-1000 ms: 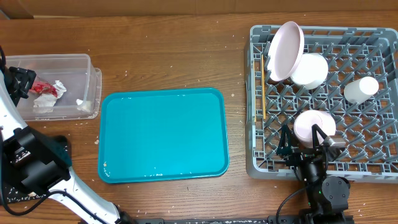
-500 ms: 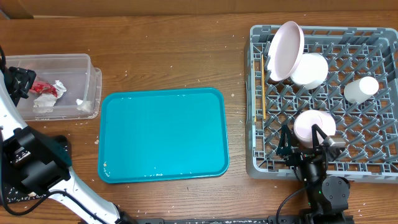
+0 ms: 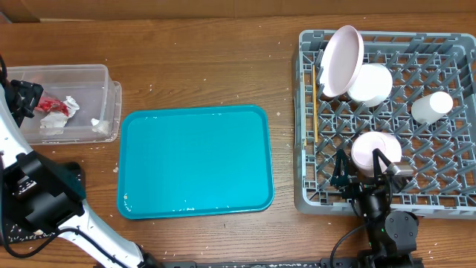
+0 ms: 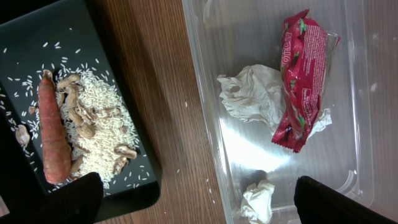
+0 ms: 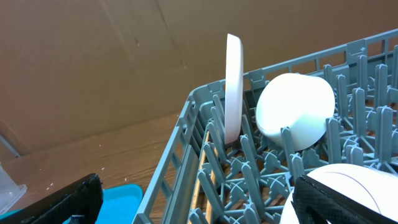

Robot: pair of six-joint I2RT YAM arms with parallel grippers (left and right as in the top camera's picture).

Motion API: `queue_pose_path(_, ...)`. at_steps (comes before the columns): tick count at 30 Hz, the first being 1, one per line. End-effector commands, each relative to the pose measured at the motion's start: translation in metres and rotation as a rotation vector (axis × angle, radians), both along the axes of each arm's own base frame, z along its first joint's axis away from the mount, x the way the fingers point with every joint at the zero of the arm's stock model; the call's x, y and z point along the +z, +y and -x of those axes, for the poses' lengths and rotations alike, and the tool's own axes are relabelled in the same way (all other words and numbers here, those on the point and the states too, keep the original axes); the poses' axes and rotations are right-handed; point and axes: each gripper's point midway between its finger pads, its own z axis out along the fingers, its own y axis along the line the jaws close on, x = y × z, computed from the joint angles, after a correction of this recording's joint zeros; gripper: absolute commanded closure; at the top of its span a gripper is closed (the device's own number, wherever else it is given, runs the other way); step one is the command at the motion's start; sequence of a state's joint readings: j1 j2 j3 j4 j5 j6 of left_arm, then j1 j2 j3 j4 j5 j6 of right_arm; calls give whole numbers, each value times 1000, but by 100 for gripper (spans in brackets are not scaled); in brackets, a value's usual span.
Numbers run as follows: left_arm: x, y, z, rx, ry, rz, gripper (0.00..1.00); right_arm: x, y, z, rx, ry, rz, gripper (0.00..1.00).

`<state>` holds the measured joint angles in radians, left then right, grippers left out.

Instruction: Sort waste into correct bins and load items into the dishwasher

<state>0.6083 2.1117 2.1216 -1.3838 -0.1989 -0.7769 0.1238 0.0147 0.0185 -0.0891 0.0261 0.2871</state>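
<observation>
My left gripper [image 4: 196, 206] is open and empty above the left wall of the clear tub [image 4: 205, 93]. The tub holds a red wrapper [image 4: 301, 81] and two crumpled tissues [image 4: 252, 96]. The black tray [image 4: 124, 37] beside it holds a carrot [image 4: 53, 134] and rice [image 4: 99, 134]. My right gripper [image 5: 196, 205] is open over the front left of the grey rack [image 3: 439, 195]. The rack holds an upright plate [image 3: 341, 61], a bowl [image 3: 370, 84], a cup [image 3: 431, 106], a second bowl [image 3: 375, 151] by my right finger, and chopsticks [image 3: 314, 112].
The teal tray [image 3: 195, 161] lies bare in the middle of the wooden table, between the tub [image 3: 67, 100] and the rack. My left forearm and wrist fill the front left corner. A few rice grains lie on the wood by the tub.
</observation>
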Motion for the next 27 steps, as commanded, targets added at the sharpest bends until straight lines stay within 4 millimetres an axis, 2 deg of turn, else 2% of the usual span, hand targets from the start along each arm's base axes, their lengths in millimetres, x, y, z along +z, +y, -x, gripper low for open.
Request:
queue_pose_path(1, 19, -1, -4, -26, -30, -41, 0, -1, -2, 0, -7, -9, 5, 0)
queue_pose_path(10, 20, -1, -5, -27, -32, -43, 0, -1, -2, 0, -7, -9, 6, 0)
queue_pose_path(15, 35, -9, 5, -75, -21, -45, 0, -1, -2, 0, -7, -9, 5, 0)
queue_pose_path(21, 60, -42, 3, -138, -69, -38, 0, -1, -2, 0, -6, -9, 5, 0)
queue_pose_path(27, 77, -100, 3, -262, -111, -45, 0, -1, -2, 0, -6, -9, 5, 0)
